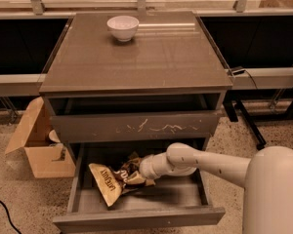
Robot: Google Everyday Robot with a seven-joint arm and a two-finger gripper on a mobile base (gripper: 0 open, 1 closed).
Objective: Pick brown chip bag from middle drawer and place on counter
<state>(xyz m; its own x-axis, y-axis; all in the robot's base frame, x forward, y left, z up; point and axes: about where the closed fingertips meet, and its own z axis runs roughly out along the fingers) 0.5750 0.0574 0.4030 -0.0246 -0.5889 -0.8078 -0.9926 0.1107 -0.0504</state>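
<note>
A robot's white arm [205,162] reaches from the lower right into the open drawer [176,198] of a grey cabinet. The drawer is pulled well out toward the camera, and its plain front panel runs along the bottom edge of the view. The gripper [136,175] sits low inside the drawer, left of centre, pressed into the crinkled dark middle of the bag [106,185]. The foil folds hide its tip, so whether it has hold of the bag or merely touches it cannot be told.

The bag lies on the drawer floor in the left half. Its tan-yellow end with dark lettering points toward the front left corner, and its dark part bunches up against the gripper. The right half of the drawer floor shows bare grey.

Directly above the open drawer is a scratched drawer front [136,126] marked with white scuffs. The glossy grey-brown surface [151,62] tops the cabinet. A white bowl [123,27] stands upright on it near the back edge, left of centre, well apart from the bag below.

An open cardboard box [39,145] sits on the speckled floor [268,135] just left of the cabinet. The robot's rounded white body [278,194] fills the lower right corner.
</note>
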